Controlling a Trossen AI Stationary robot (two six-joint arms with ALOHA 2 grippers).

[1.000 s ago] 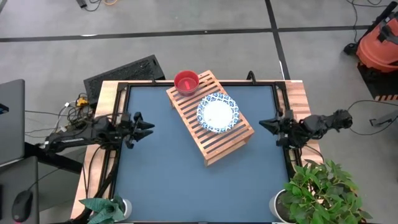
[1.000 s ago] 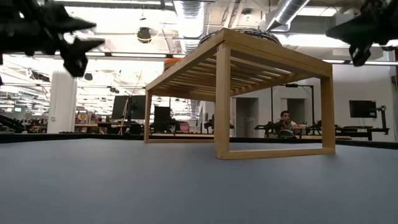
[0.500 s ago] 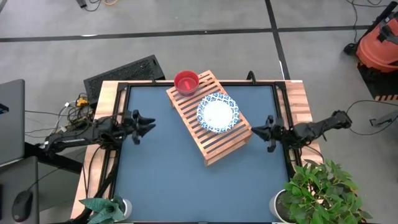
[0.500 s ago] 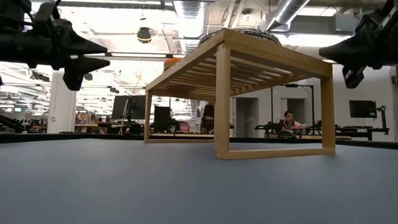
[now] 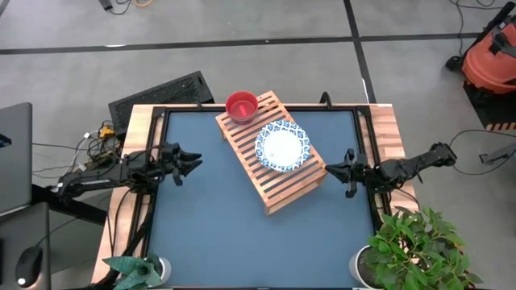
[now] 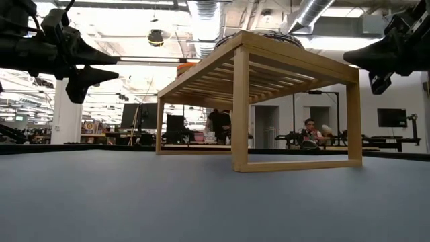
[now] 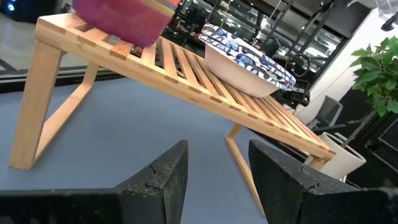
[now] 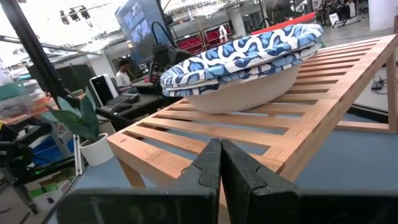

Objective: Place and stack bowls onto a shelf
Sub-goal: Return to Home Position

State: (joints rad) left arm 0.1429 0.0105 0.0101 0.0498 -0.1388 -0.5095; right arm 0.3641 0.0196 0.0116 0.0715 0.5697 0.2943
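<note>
**Status Readout: Both Arms Clear of the Loaded Shelf**

I am reading the station through four cameras.

1. Shelf. The light-wood shelf point(image 5: 272, 150) is standing on the dark blue table point(image 5: 226, 234), set at an angle, in the far half of the tabletop.

2. Load. The red bowl point(image 5: 241, 105) is sitting on the slats at the far end of the shelf. In the left wrist view its wall is showing pinkish point(image 7: 121, 18), with a yellow edge beside it. I cannot tell how many bowls are nested under it. The white dishes point(image 5: 281, 146) with blue patterned rims are resting near the middle of the slats, well apart from the red bowl. The right wrist view is showing several rims layered one on another point(image 8: 249, 56).

3. Left gripper point(image 5: 192, 159). It is hovering above the table's left side, pointing toward the shelf and not touching it. Its wrist camera is showing the fingers point(image 7: 168, 174) spread apart with nothing between them.

4. Right gripper point(image 5: 332, 171). It is hovering just beside the shelf's near right corner, raised off the tabletop. Its fingers point(image 8: 208, 168) are pressed together and holding nothing.

5. Background. Two people point(image 6: 309, 131) are showing in the room beyond the table.
</note>
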